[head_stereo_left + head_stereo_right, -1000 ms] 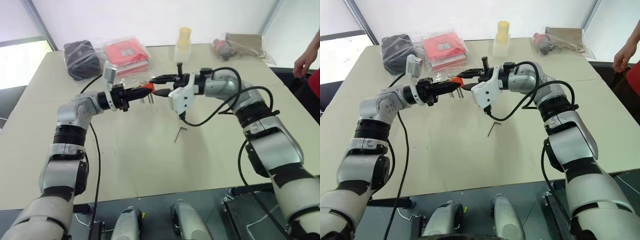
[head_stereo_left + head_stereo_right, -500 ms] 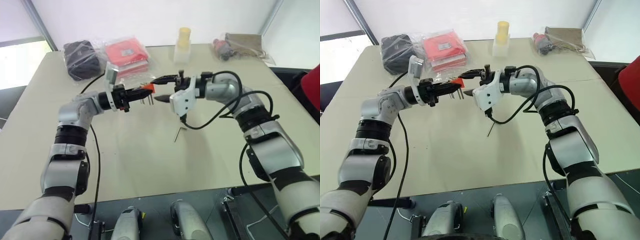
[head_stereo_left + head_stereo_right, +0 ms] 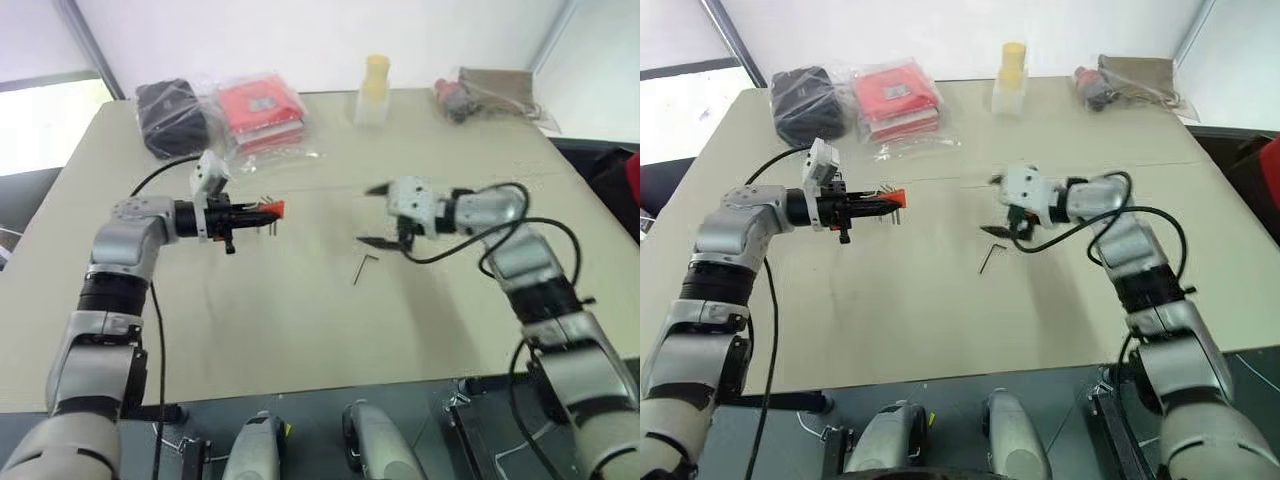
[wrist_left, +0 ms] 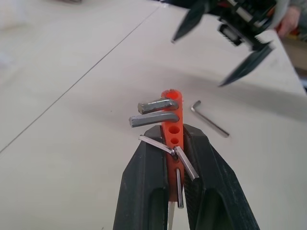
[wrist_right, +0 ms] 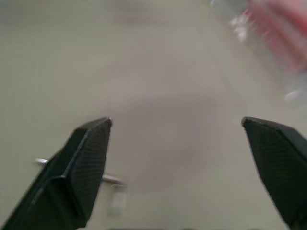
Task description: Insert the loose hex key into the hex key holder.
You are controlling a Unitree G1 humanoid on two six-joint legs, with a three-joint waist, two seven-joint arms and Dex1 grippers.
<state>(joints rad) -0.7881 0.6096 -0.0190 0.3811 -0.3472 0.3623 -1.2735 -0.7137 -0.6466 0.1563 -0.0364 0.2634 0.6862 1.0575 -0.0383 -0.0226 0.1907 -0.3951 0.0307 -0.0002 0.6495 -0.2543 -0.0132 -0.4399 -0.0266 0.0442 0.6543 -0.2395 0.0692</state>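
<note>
Lying flat on the beige table, just right of the frame's centre in the head views, one loose hex key is seen as a thin dark L-shaped rod with its short bent end uppermost. It is touched by neither gripper. One hex key holder, a small orange-red block, is clamped between the closed fingers of the left gripper at centre left, held above the table. Detail lost in the head views is given by the left wrist view: two silvery keys jutting sideways from the block near its tip, thinner keys lower down between the black fingers, and two empty round holes in the orange face. In that same view the loose key is seen beyond the holder, with the right gripper's blurred fingers above it at upper right. The right gripper is held just beside and above the loose key, its jaws spread wide apart and empty; the right wrist view confirms the wide gap. Along the far edge lie one black pouch, one red packet in clear wrap, and one yellow-capped bottle.
</note>
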